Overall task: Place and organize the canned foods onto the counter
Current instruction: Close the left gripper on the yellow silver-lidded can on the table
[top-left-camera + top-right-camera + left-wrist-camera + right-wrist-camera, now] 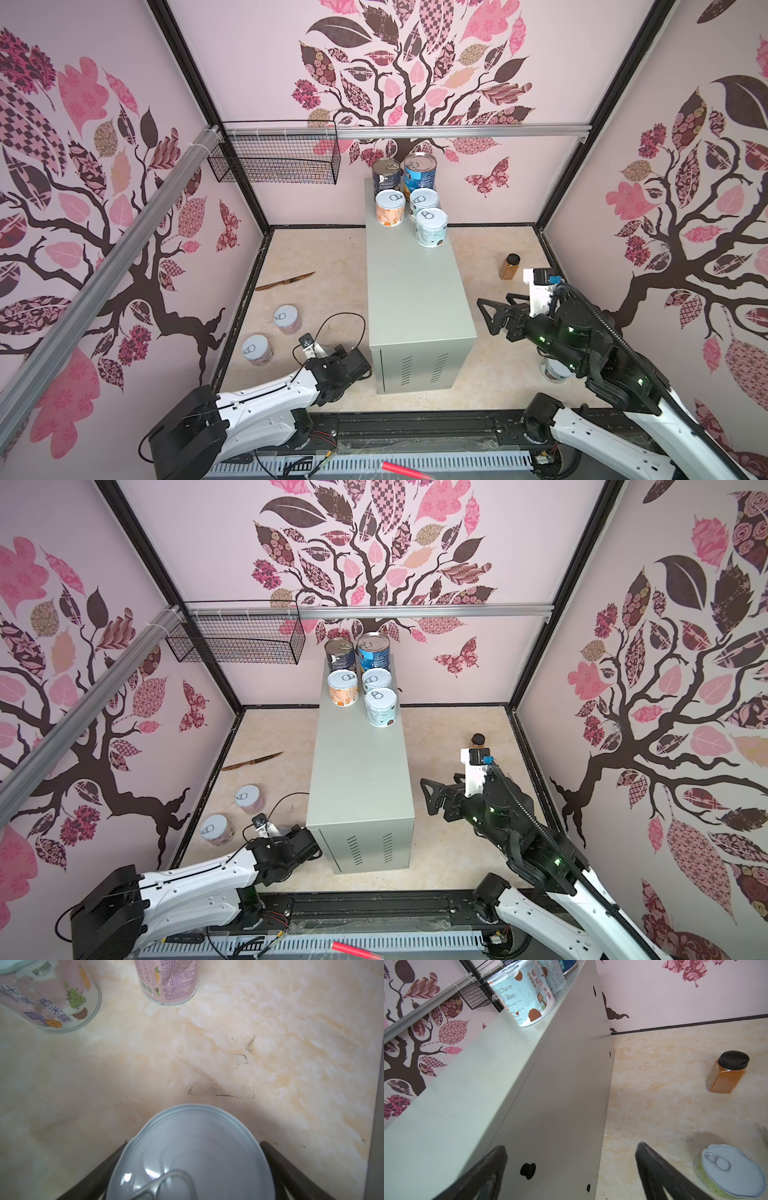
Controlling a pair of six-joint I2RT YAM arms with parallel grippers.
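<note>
The counter [415, 291] [357, 771] is a tall grey box in the middle. At its far end stand two taller tins [419, 170] and three shorter cans [432, 227]. Two pink cans [286, 319] [257, 350] stand on the floor to its left. My left gripper [193, 1142] points down there, hidden under its wrist in both top views. Its jaws stand open on either side of a white-lidded can [187, 1147], close to its rim. My right gripper [486, 318] [571, 1146] hangs open and empty beside the counter's right wall. A green-labelled can [729, 1169] stands under that arm.
An amber jar with a black cap [510, 266] [726, 1072] stands on the floor at the right. A wooden knife [284, 281] lies at the left near the wall. A black wire basket [274, 153] hangs on the rail at the back left.
</note>
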